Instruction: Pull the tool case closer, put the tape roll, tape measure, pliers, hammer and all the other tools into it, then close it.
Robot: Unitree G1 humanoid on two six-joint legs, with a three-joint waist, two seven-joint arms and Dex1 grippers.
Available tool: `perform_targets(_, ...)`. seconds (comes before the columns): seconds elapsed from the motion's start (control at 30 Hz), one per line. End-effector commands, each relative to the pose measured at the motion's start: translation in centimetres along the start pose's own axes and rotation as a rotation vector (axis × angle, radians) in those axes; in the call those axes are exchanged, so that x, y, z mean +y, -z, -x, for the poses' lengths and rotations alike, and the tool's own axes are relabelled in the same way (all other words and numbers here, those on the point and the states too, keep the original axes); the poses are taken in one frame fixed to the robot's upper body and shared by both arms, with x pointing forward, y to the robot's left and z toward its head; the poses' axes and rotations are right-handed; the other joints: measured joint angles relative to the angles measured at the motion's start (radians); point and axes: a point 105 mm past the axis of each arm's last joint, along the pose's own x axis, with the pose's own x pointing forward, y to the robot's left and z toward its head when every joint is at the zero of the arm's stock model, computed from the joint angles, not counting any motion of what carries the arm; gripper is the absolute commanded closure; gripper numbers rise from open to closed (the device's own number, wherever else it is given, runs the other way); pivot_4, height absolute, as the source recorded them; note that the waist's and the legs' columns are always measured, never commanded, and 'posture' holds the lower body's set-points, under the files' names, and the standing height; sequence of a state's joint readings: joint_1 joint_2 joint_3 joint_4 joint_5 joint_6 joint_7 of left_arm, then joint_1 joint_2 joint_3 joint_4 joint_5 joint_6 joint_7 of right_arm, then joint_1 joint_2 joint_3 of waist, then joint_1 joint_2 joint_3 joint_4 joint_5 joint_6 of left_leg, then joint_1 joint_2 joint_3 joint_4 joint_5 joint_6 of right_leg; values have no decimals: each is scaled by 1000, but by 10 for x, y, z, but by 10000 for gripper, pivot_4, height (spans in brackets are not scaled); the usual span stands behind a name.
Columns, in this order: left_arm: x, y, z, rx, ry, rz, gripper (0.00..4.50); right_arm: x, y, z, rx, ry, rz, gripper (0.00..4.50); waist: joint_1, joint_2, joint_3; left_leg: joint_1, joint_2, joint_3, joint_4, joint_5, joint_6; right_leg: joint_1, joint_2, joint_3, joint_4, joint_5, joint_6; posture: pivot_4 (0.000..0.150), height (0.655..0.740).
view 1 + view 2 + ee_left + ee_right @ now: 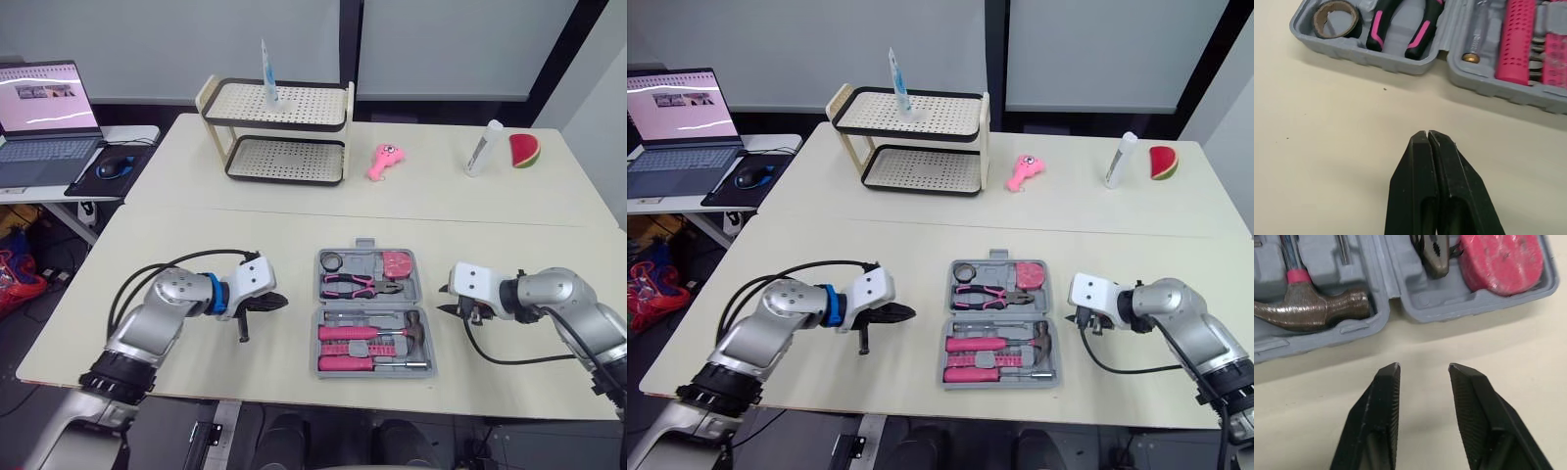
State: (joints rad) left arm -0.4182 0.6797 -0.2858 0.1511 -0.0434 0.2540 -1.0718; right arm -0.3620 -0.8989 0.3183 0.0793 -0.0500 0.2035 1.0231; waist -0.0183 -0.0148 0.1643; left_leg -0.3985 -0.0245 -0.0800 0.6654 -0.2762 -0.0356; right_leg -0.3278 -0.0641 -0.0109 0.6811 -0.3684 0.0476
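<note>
Looks like everything's packed: tape roll [1321, 17], pliers [358, 285] and tape measure [1501, 262] sit in the far half of the tool case [368, 305], with the hammer [1312, 311] in the near half. The case lies open on the surface between the arms. Left claw [1428, 133] is pinched together just beside its left wall, right claw [1422, 366] is spread apart off the right side. Only closing is left imo. I'd hook the far edge and fold it over slowly so nothing pops loose.

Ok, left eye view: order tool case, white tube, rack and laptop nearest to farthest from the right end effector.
From the right end effector:
1. tool case, just beside it, toward the table's middle.
2. white tube, back right.
3. rack, back left.
4. laptop, far-left desk.
</note>
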Motion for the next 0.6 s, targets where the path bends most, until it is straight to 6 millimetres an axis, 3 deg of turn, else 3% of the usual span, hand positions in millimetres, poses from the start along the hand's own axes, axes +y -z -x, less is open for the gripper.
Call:
perform_targets(0.03, 2, -5, -15, 4, -7, -25, 45000, -5, -1, -1, 18, -7, 69, 35961, -1, 0, 0, 0, 0, 0, 0, 0, 0, 0, 0, 0, 0, 0, 0, 1500, 7400)
perform_targets(0.27, -4, -12, -42, 8, 13, -23, 45000, -1, -15, -20, -44, -25, 55, 44908, -9, 0, 0, 0, 0, 0, 0, 0, 0, 0, 0, 0, 0, 0, 0, 1500, 7400)
perform_targets(0.6, -13, -20, -63, 9, 70, -62, 45000, 11, -39, -31, -102, -66, 80, 44908, -6, 1, -1, 1, 0, -1, 1, 0, -1, 1, 0, 0, 1, 0, 0, 1500, 7400)
